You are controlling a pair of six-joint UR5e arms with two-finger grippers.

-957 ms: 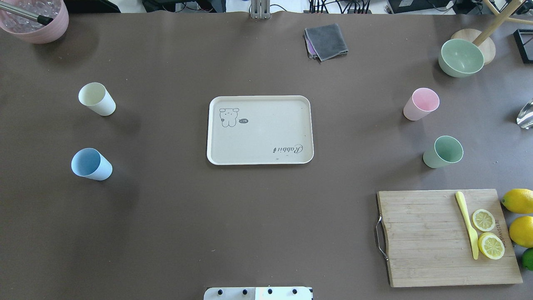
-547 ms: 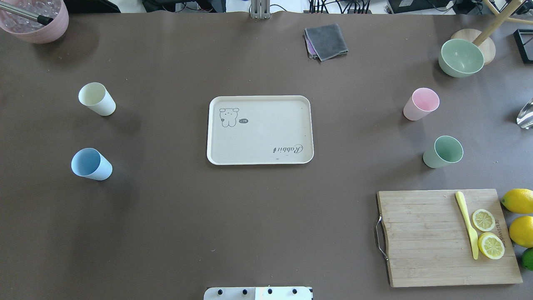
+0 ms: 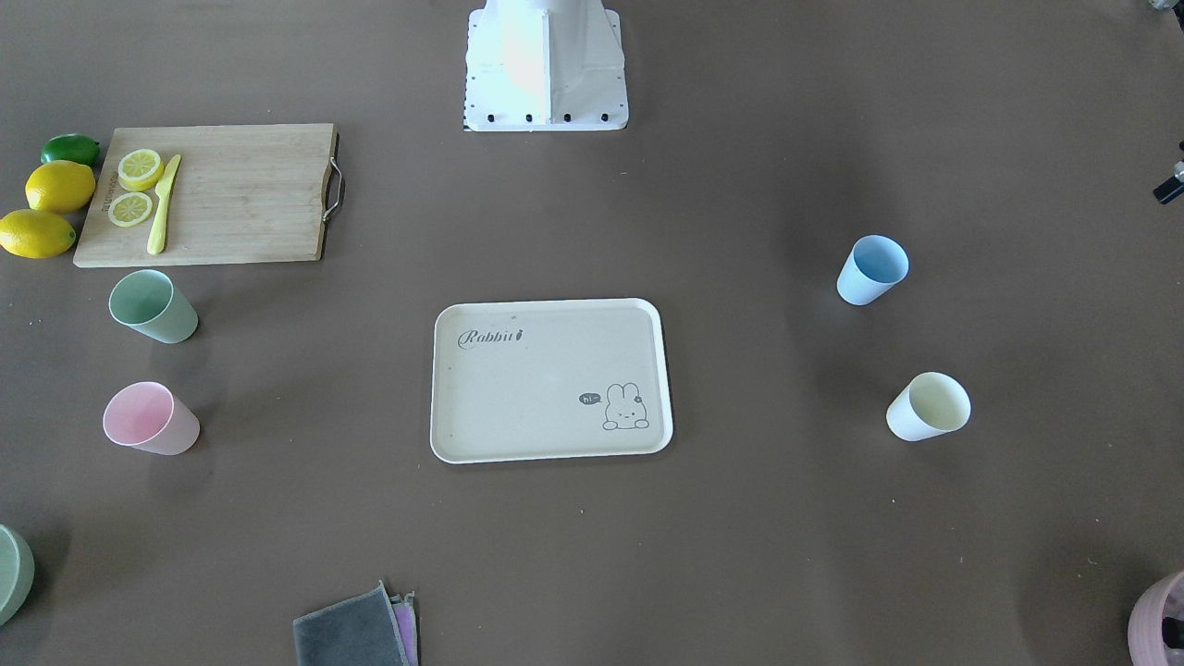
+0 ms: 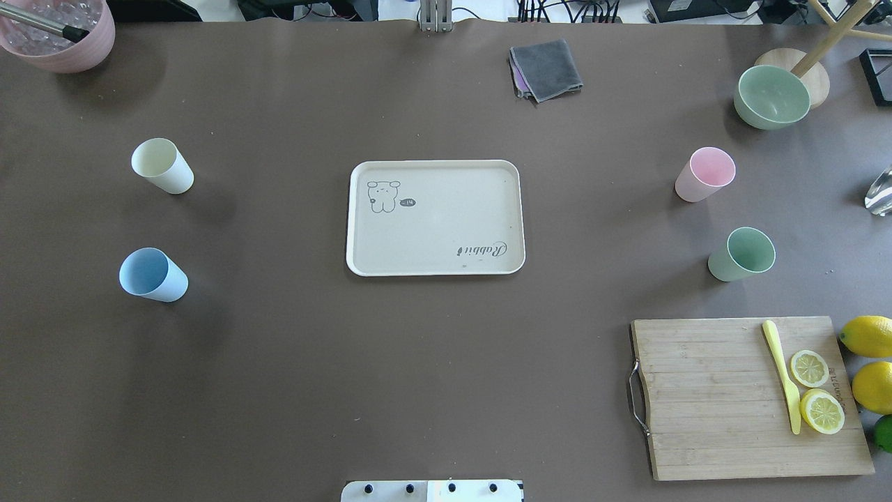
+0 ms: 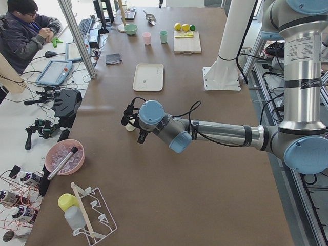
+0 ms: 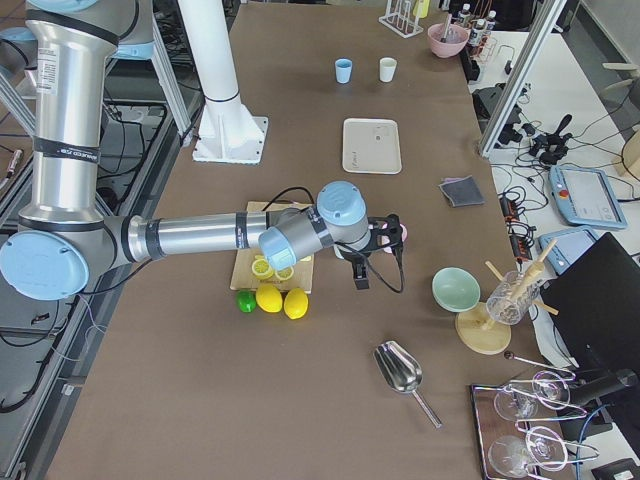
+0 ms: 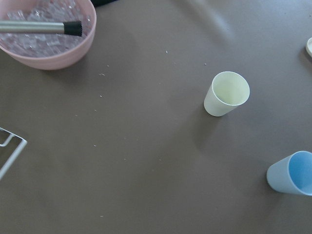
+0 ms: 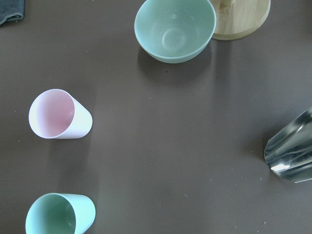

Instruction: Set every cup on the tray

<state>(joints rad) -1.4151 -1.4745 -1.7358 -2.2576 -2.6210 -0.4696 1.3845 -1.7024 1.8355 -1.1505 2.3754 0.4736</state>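
Observation:
The cream tray (image 4: 435, 217) lies bare at the table's middle. All cups stand upright on the table, apart from it. The pale yellow cup (image 4: 162, 165) and light blue cup (image 4: 152, 275) are far left; both show in the left wrist view (image 7: 226, 93). The pink cup (image 4: 704, 174) and sage green cup (image 4: 741, 254) are far right; the pink one shows in the right wrist view (image 8: 59, 114). My left gripper (image 5: 129, 115) and right gripper (image 6: 382, 245) show only in the side views, held above their cups; both are open.
A wooden cutting board (image 4: 746, 397) with lemon slices and a yellow knife lies front right, whole lemons (image 4: 867, 336) beside it. A green bowl (image 4: 771, 96), grey cloth (image 4: 546, 70) and pink ice bowl (image 4: 59, 31) line the far edge.

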